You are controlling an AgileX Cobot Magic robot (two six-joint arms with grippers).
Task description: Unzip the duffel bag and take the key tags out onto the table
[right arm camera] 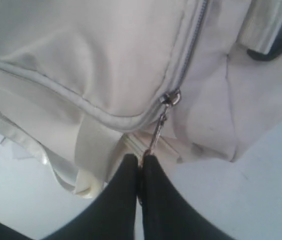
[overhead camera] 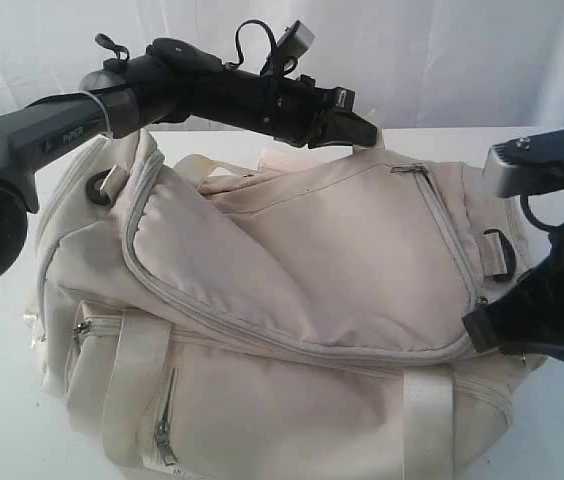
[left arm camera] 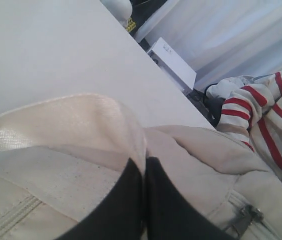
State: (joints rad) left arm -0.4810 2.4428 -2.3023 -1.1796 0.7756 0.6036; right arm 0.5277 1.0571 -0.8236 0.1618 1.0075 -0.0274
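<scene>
The cream duffel bag lies on the white table and fills most of the exterior view. My left gripper reaches across the bag's top and is shut on a fold of its cream carry strap at the far side. My right gripper sits at the bag's right end. It is shut on the metal zipper pull, which hangs from the slider at the corner of the grey zipper. The flap's zipper looks partly open. The key tags are hidden.
A black strap ring and webbing sit at the bag's right end, and a side pocket zipper faces front. Beyond the table's far edge are a white box and red-striped cloth. A white curtain hangs behind.
</scene>
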